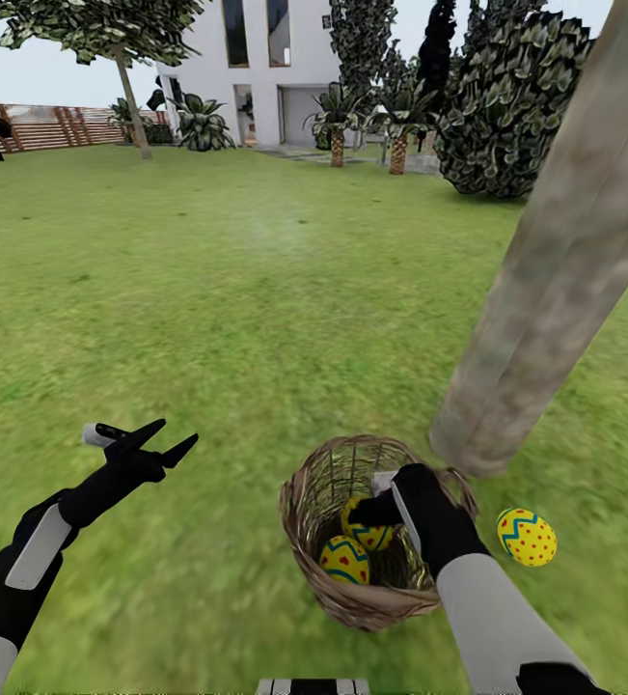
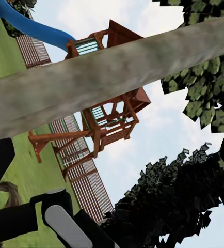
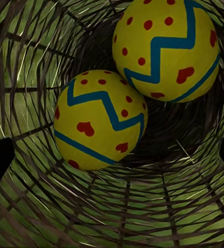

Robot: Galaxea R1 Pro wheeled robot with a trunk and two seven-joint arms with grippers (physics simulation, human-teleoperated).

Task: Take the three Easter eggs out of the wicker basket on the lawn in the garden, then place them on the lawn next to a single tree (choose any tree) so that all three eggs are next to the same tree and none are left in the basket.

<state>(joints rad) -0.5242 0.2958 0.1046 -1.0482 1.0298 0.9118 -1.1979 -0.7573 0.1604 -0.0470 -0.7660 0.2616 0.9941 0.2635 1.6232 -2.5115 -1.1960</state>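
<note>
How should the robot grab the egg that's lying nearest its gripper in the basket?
Come straight down through the open top of the wicker basket, since woven walls block every side. Close the right gripper across the middle of the nearer Easter egg, where it is widest, with one finger on each rounded side. The other egg touches it on one side, so probably keep the fingers away from that contact.

I see two Easter eggs (image 1: 360, 545) in the wicker basket (image 1: 325, 579); a third egg (image 1: 527, 537) lies right of it, before the tree (image 1: 555, 280).
</note>
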